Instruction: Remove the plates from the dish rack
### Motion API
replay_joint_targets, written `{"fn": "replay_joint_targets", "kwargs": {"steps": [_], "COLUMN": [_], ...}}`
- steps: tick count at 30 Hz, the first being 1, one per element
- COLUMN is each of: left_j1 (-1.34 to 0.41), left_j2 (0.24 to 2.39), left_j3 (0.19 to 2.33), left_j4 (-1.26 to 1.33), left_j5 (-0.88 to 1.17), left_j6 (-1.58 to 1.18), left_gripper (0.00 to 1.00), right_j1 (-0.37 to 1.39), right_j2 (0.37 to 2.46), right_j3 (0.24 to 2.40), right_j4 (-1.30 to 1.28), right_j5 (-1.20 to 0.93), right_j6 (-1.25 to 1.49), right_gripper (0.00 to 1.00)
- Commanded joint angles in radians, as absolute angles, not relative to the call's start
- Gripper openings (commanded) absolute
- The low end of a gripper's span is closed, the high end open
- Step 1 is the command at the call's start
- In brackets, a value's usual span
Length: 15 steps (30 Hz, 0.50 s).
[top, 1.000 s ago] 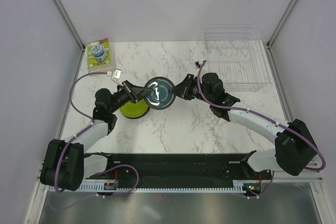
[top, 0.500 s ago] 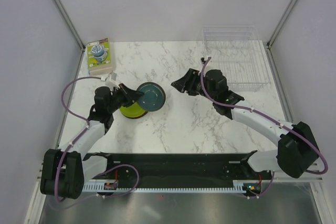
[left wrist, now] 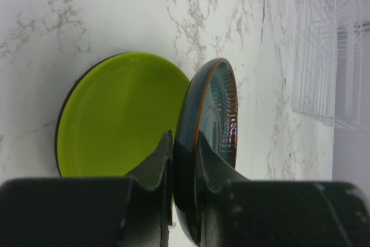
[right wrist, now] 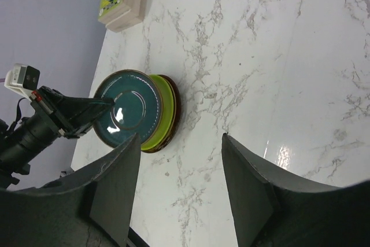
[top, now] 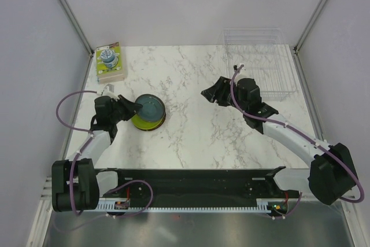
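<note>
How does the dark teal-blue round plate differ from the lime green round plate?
The teal-blue plate is tilted, its rim pinched by the left gripper; the lime green plate lies flat, ungripped. The teal one has a dark brown rim; the green is plain. Both are round and glossy.

My left arm point(top: 92, 142) was bent low on the left side, forearm running up to a roughly level wrist. Left gripper point(left wrist: 184, 143) was clamped on the teal plate point(left wrist: 217, 102) rim, one finger each side. My right arm point(top: 289, 137) was stretched forward toward centre; right gripper point(right wrist: 182, 143) held nothing, jaws spread wide, pointing left
</note>
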<state>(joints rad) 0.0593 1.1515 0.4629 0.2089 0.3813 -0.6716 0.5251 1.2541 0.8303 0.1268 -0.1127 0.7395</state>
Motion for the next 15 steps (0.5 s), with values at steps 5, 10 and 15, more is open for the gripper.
{"fn": "replay_joint_targets", "kwargs": {"steps": [5,10,15], "left_j1": [0.094,0.097,0.098], "left_j2": [1.175,1.216,1.249], "left_j3": [0.454,0.423,0.408], "left_j4": [0.302,0.334,0.353], "left_j5": [0.367,0.359,0.359], "left_j6": [-0.66,-0.664,-0.664], "left_gripper": [0.02,0.02,0.02], "right_j1": [0.517,0.517,0.515], "right_j2": [1.293,1.302,1.305], "right_j3": [0.816,0.802,0.795], "right_j4": [0.15,0.156,0.156], "right_j5": [-0.17,-0.181,-0.187], "right_j6": [0.706,0.701,0.696], "right_gripper": [0.65,0.65,0.65]}}
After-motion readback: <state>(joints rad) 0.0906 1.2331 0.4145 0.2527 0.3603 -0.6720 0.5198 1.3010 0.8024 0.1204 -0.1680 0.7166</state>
